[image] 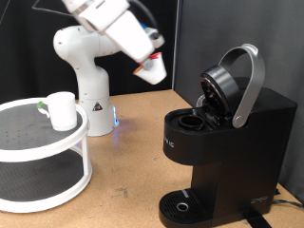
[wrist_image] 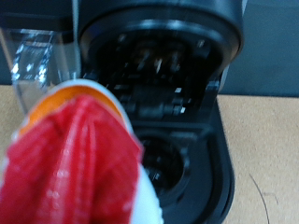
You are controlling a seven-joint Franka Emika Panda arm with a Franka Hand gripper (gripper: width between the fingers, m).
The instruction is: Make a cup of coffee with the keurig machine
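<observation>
The keurig machine (image: 228,142) stands at the exterior view's right, its silver-grey lid handle (image: 249,81) raised and its pod chamber (image: 190,122) open. My gripper (image: 150,65) hangs in the air to the machine's upper left, shut on a small white pod with a red top (image: 156,68). In the wrist view the pod (wrist_image: 84,159) fills the foreground, blurred. Behind it are the machine's open lid (wrist_image: 168,56) and its chamber (wrist_image: 166,166). The white cup with a green handle (image: 63,109) stands on a round white shelf (image: 38,150) at the left.
The robot's white base (image: 90,90) stands behind the shelf on the wooden table (image: 128,166). The machine's circular drip tray (image: 180,205) has nothing on it. A black curtain forms the backdrop.
</observation>
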